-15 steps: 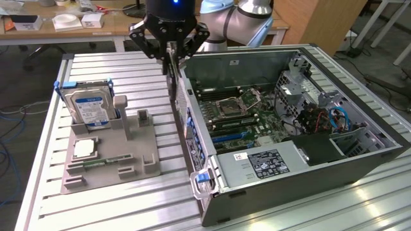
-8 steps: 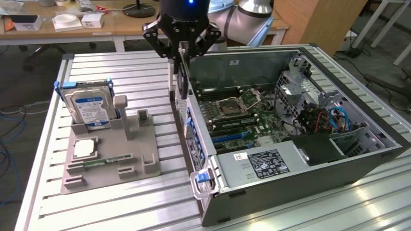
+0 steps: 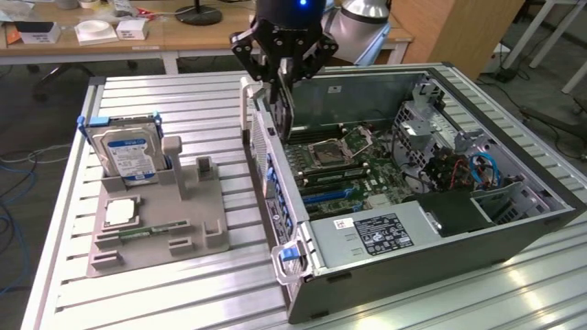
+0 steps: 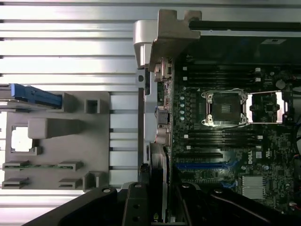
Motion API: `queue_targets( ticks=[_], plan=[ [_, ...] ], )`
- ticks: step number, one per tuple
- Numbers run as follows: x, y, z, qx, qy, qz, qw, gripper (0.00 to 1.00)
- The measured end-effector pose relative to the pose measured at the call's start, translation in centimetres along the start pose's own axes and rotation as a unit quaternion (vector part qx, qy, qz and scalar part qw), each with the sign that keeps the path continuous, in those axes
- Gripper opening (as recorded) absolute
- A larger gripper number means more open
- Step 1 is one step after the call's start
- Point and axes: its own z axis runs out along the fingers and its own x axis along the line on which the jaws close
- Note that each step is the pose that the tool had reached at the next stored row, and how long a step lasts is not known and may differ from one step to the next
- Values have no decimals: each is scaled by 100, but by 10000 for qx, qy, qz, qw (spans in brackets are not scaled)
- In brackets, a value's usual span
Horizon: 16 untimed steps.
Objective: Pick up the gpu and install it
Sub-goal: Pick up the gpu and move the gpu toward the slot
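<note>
End effector (image 3: 283,81) pinching gpu (image 3: 282,117), card upright on edge, just inside rear wall rim of computer case (image 3: 440,234), above motherboard (image 3: 367,161). Case open upward.

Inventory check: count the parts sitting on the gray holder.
3: hard drive upright at the holder's far end, square chip flat before it, green memory stick before that. None seems hidden.

The arm (image 3: 291,8) comes straight down with its wrist vertical. Its gripper (image 3: 283,77) points downward (black, two fingers), pinched narrowly on a thin card (image 3: 282,117) hanging between them.
</note>
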Motion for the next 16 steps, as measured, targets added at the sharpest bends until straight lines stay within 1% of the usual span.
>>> queue_targets(
  ticks=[7,13,14,15,16],
  plan=[
    [-221,4,1,0,0,-1,10000,27],
    [-444,8,0,2,0,0,10000,27],
    [-483,9,1,22,0,1,10000,27],
    [-518,9,0,52,1,2,10000,27],
    [-553,10,0,91,2,2,10000,27]
  ],
)
